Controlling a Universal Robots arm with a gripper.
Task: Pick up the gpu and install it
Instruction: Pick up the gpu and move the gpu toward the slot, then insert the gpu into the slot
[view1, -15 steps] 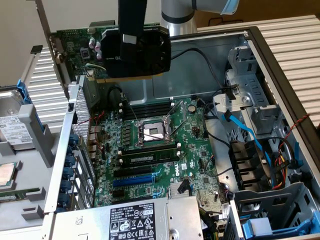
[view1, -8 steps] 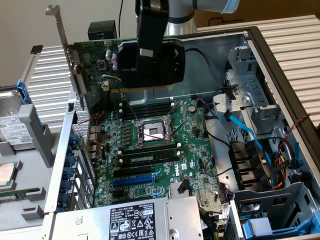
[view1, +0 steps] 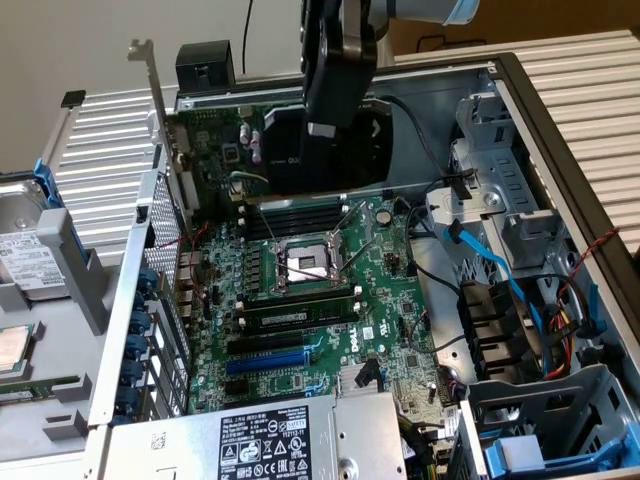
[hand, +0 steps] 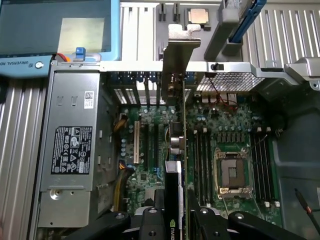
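I find the tool (hand: 175, 222) clamped on the gpu (view1: 215, 148), which it holds on edge over the motherboard (view1: 380, 300). The tool's body hides much of the fan shroud. I cannot tell whether the card's lower edge touches the board.

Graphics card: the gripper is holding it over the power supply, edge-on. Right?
Not quite. The gripper does hold the graphics card edge-on, but it is over the motherboard, not over the power supply, which sits off to one side. The wrist view shows this.
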